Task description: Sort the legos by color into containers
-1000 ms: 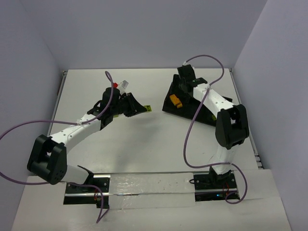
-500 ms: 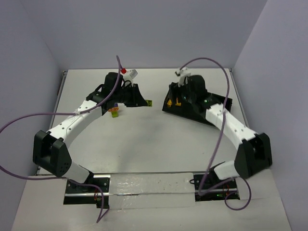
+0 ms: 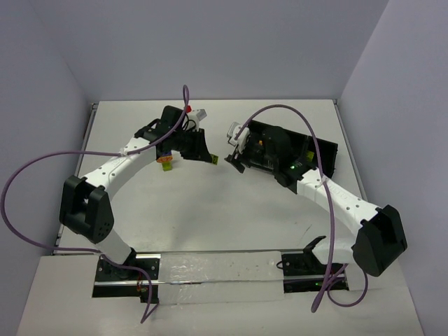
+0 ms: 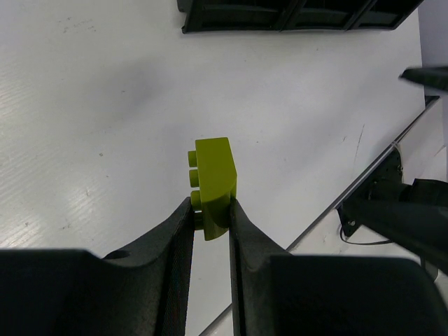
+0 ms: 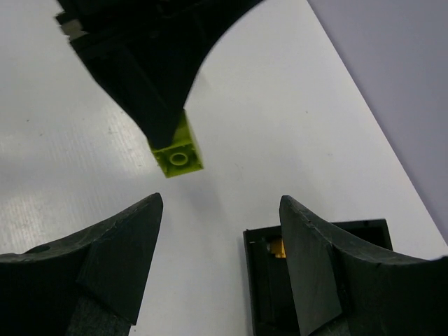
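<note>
My left gripper [image 4: 211, 210] is shut on a lime green lego [image 4: 213, 178] and holds it above the white table; in the top view the lego [image 3: 215, 159] sits at the tip of the left gripper [image 3: 208, 155]. My right gripper [image 5: 220, 210] is open and empty, facing that lego [image 5: 178, 150] from close by, and in the top view the right gripper [image 3: 232, 155] is just to the lego's right. The black tray [image 3: 327, 150] lies behind the right arm. Its near corner [image 5: 315, 231] holds an orange-yellow lego [image 5: 278, 247]. Another orange-yellow lego [image 3: 166, 163] lies on the table under the left arm.
The tray's front wall [image 4: 294, 17] shows at the top of the left wrist view. The table's near edge with the arm mounts [image 4: 392, 210] is at the right there. Purple cables loop above both arms.
My right arm has swung left off the tray to face the left gripper. My left gripper has barely moved with the lime lego.
</note>
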